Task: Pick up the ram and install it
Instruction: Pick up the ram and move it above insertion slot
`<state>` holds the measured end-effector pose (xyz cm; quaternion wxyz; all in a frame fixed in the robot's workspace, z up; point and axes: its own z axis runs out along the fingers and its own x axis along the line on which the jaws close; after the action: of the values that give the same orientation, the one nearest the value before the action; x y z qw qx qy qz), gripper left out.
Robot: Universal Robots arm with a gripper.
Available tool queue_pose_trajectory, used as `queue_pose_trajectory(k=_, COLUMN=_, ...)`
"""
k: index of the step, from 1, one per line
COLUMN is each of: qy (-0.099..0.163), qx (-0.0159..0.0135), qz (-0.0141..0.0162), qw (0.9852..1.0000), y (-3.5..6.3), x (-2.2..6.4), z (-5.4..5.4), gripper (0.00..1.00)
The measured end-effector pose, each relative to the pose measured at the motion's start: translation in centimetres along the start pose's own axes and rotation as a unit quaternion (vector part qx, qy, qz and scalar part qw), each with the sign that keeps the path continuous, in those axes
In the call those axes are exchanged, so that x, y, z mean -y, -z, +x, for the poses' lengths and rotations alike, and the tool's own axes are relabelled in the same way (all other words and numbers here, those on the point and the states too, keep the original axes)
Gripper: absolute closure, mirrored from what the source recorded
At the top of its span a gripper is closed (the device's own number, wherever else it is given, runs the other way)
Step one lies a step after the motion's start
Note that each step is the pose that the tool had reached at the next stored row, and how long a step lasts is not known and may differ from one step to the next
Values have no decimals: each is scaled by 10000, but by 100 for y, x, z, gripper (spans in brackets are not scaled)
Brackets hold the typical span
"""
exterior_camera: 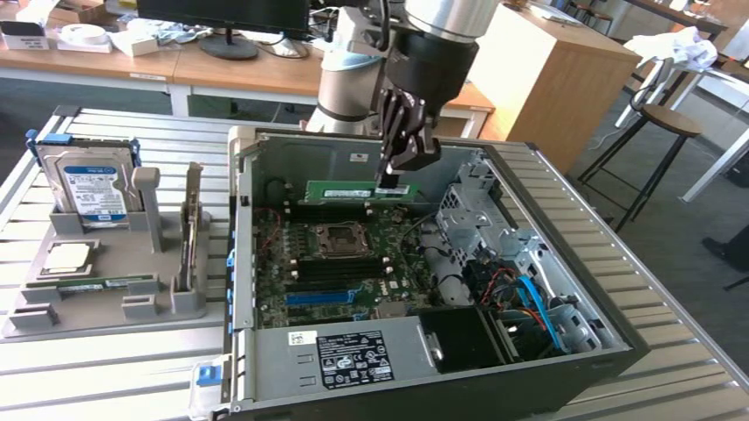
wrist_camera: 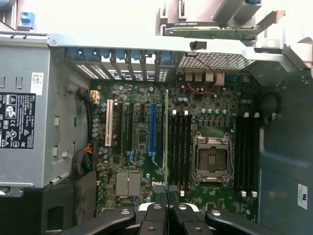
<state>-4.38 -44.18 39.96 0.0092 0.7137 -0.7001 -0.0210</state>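
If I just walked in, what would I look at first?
You'd probably spot the robot's black gripper first. It is pinching a green ram by one end and holding it over the motherboard inside the big open computer case. On the exterior view's left, a hard drive with a blue label stands upright in a grey holder.

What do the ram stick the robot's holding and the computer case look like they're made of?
The ram: green circuit board, probably fibreglass laminate, matte, with a white label. The computer case: bare sheet metal, likely steel, dull grey, with stamped holes and folded edges.
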Motion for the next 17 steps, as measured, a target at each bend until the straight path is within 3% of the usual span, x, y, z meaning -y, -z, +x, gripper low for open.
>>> queue_pose_trajectory(k=17, qy=-32, qx=2, qz=1, qw=10000, y=-179, x=8, z=3, gripper=89)
